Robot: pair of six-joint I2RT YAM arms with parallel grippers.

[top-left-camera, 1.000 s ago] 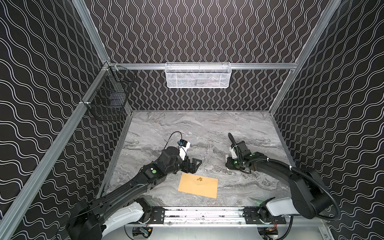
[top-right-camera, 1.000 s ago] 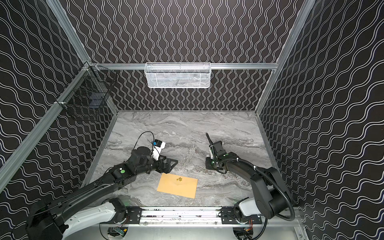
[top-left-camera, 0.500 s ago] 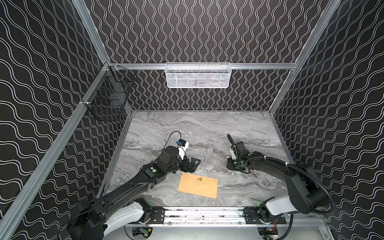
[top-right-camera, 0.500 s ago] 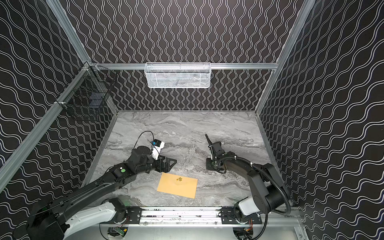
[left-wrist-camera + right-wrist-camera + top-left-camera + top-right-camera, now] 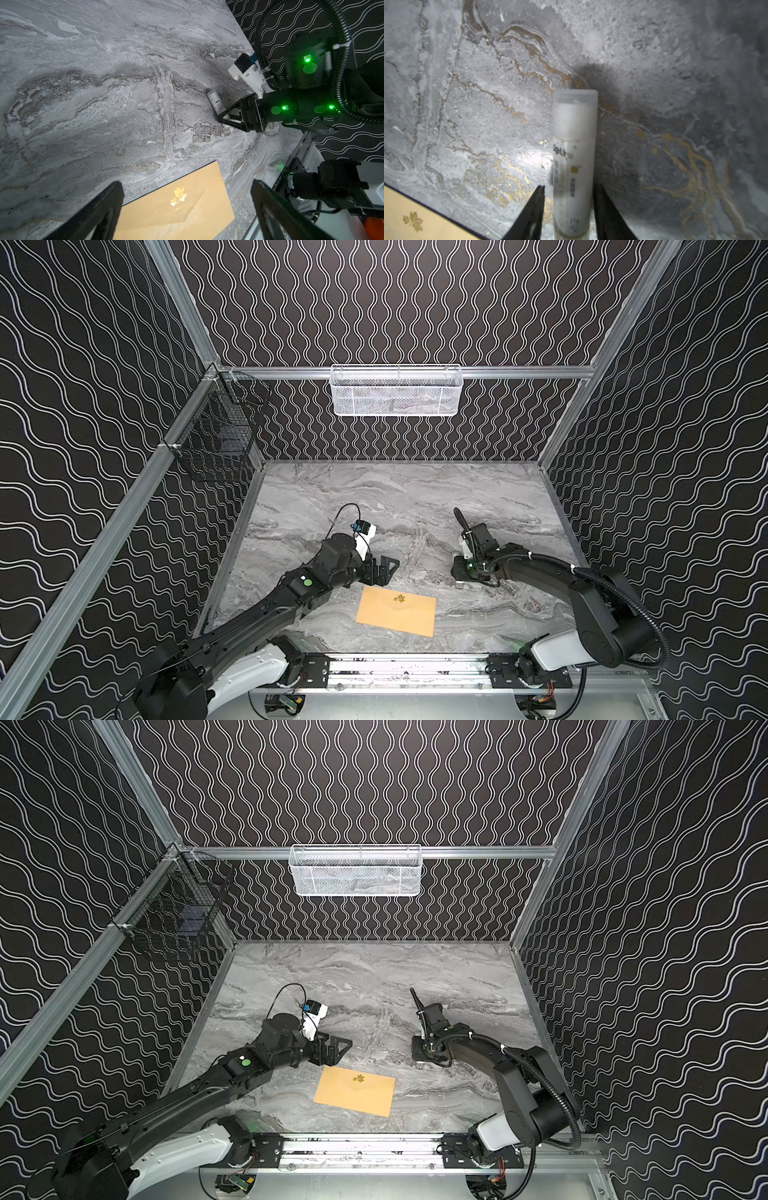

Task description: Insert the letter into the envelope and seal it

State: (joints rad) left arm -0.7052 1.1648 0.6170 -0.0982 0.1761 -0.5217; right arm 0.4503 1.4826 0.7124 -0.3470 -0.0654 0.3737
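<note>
Envelope (image 5: 397,611), a tan kraft-paper rectangle, lies flat on the grey marble-pattern tabletop (image 5: 374,497) near the front rail, between the two arms. Its pointed flap is folded down. Same spot as a second ago.

Left gripper (image 5: 392,568), black, hangs near the envelope's far left corner. Jaws spread wide, holding nothing. Unmoved.

Right gripper (image 5: 569,188) sits low at the tabletop, well right of the envelope. Change: its jaws have parted over the last second. The right wrist view shows a gap on one side of the small white cylinder (image 5: 575,135), likely a glue stick. It lies between the fingers, apparently no longer pinched.

Gold leaf-shaped mark (image 5: 178,196) sits mid-flap.

White paper letter: not visible in any view; judged to be inside.

Reading: the cylinder is being let go, so sealing looks done or nearly so. Whether the flap has stuck, cannot tell.
</note>
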